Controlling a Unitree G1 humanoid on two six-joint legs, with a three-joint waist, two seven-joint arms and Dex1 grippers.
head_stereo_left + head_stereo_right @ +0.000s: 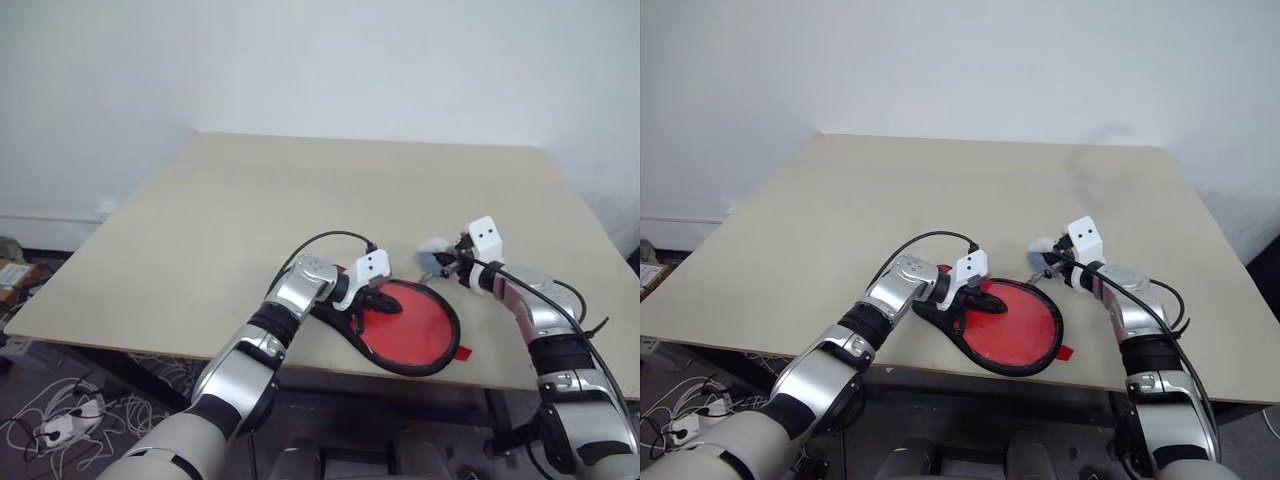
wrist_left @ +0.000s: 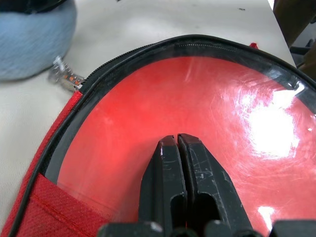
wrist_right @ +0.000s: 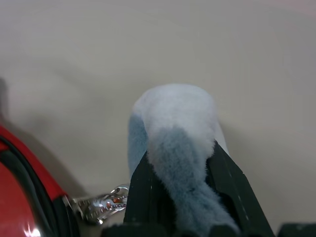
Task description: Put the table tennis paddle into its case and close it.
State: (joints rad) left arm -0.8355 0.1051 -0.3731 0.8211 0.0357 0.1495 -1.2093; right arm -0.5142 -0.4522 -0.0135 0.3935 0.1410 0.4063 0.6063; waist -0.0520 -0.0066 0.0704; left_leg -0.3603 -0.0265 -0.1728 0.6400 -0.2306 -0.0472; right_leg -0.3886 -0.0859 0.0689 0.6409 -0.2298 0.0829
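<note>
1. Step in hand: closing. The paddle (image 1: pixel 410 322) lies inside the case (image 1: pixel 432 362), its red face showing through the clear side, so the insertion appears done and the zip remains to be drawn.
2. Left tool (image 2: pixel 177 139): fingers pressed together, empty, tips resting on the clear plastic over the red face, seemingly pinning the case to the table (image 1: pixel 250 200).
3. Right tool (image 3: pixel 182 163): fingers narrowed around a fluffy pale grey-white pompom (image 3: pixel 175 123); a small metal clasp (image 3: pixel 101 202) runs from the pompom to the case rim just beside this tool.
4. Next move, as a judgement: the right tool draws the pompom along the black rim while the left tool holds the case down; a slack pull would drag the case instead.
5. Long axis: handle end beneath the left tool's wrist, round head reaching away from it toward the right tool; a small red tab (image 1: pixel 463 352) sits at the far rim.
</note>
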